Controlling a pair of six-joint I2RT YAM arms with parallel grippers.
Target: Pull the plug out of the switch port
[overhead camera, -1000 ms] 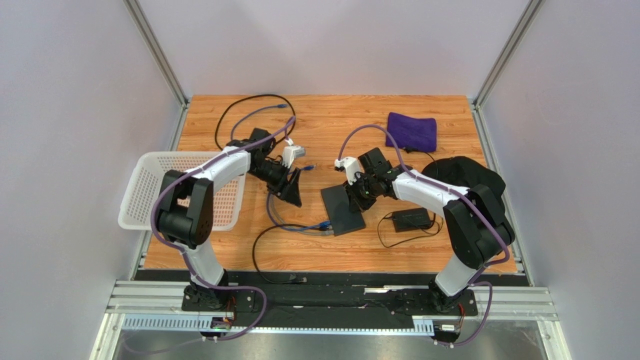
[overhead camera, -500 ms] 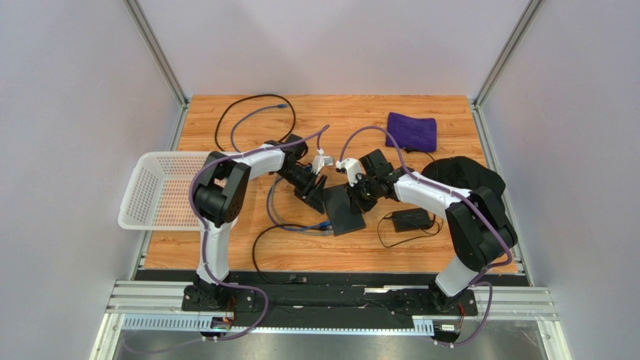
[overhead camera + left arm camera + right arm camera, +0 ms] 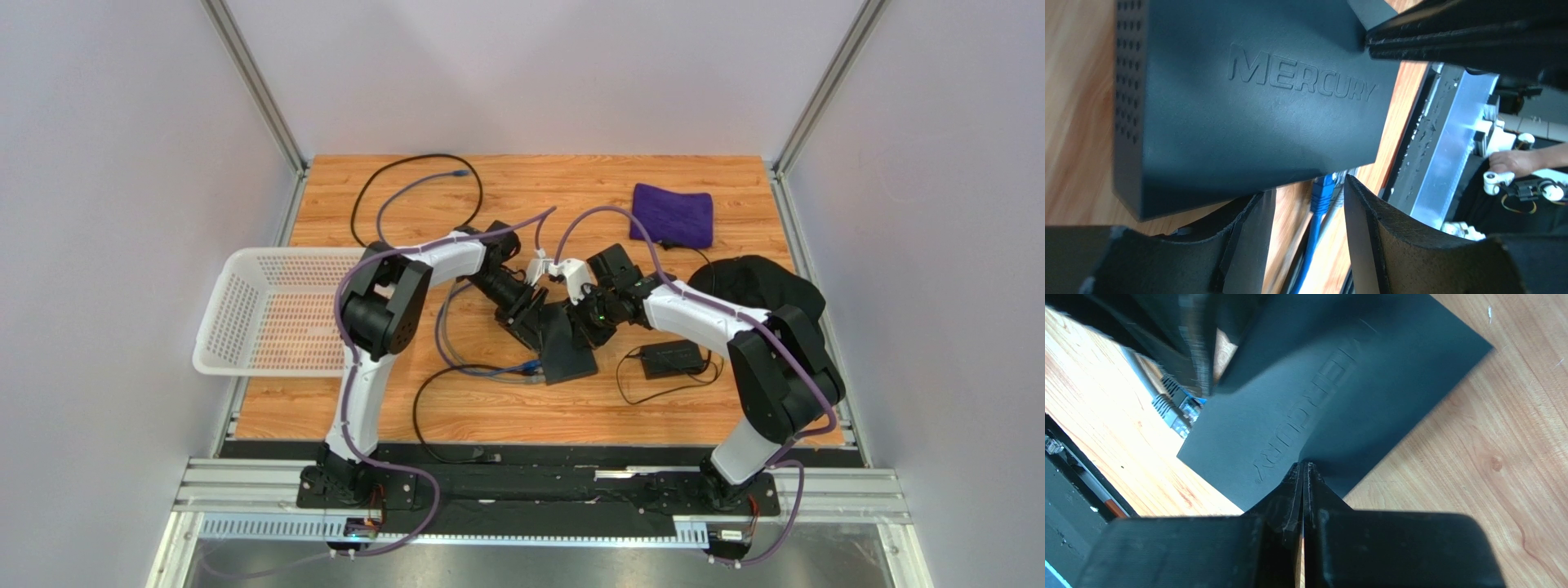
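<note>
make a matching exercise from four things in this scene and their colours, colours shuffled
Things:
1. switch
2. plug
3. cloth
4. basket

Colours:
a. purple
b. white
c. black
d. blue

Pairs: 1-c, 2-d, 3-a, 4-b

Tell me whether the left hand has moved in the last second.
Yes. In the top view the left hand travelled right, away from the white basket, to the switch.
</note>
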